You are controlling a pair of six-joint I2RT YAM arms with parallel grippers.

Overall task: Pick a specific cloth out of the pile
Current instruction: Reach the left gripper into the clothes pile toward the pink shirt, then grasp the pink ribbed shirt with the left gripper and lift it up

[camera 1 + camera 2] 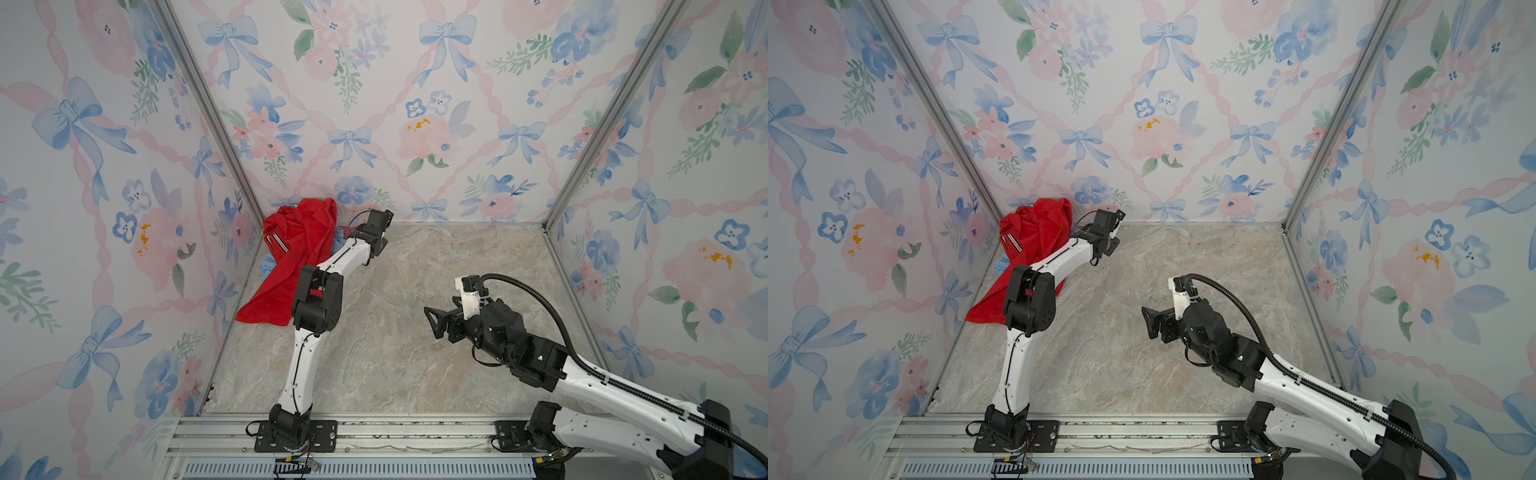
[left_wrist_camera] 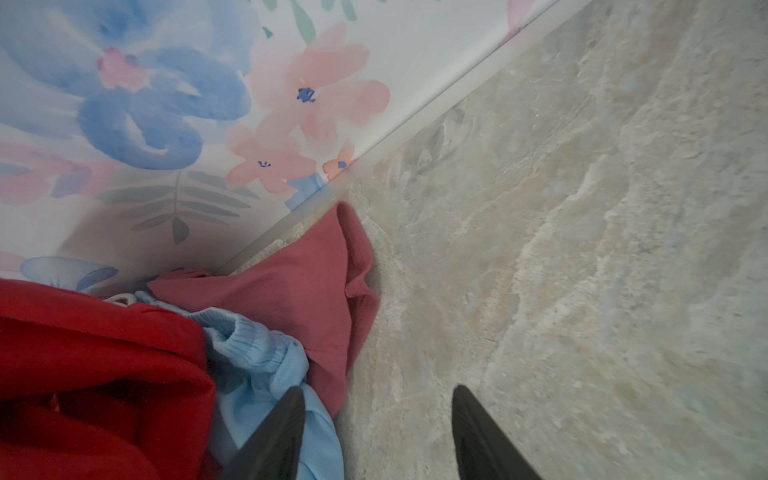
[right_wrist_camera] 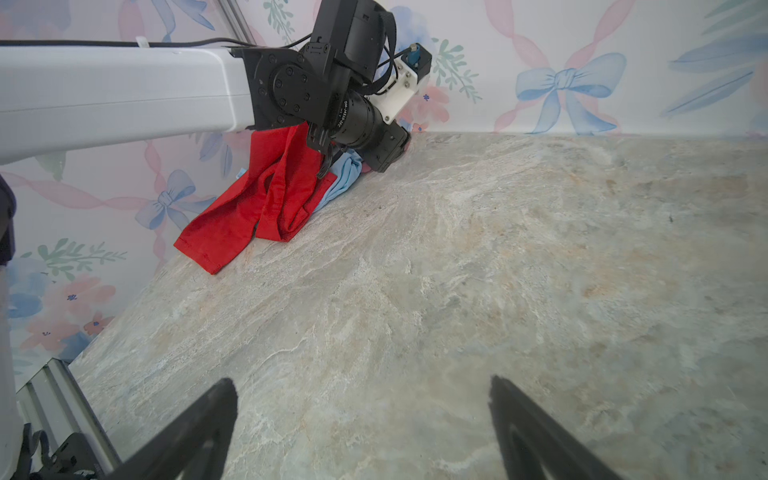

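One pile [image 1: 299, 245] of three: red towel [image 2: 95, 365], blue cloth [image 2: 266, 361], maroon cloth [image 2: 291, 299] stretched along the wall [image 2: 415, 50], tip pointing away. The left gripper [image 2: 378, 392] stands half apart, the right gripper [image 3: 361, 380] wide.

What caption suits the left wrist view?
Left fingers apart beside a maroon-pink cloth, a light blue cloth and a red towel.

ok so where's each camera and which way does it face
Top views: overhead at the front, looking down and back over the table; left arm and right arm show.
Left wrist: on the left arm, low, facing the corner pile: maroon cloth, light blue cloth, red towel; open left tool shows.
Right wrist: on the right arm, facing across the table; open right tool and left arm show.
Shared: both wrist views catch red towel and light blue cloth.
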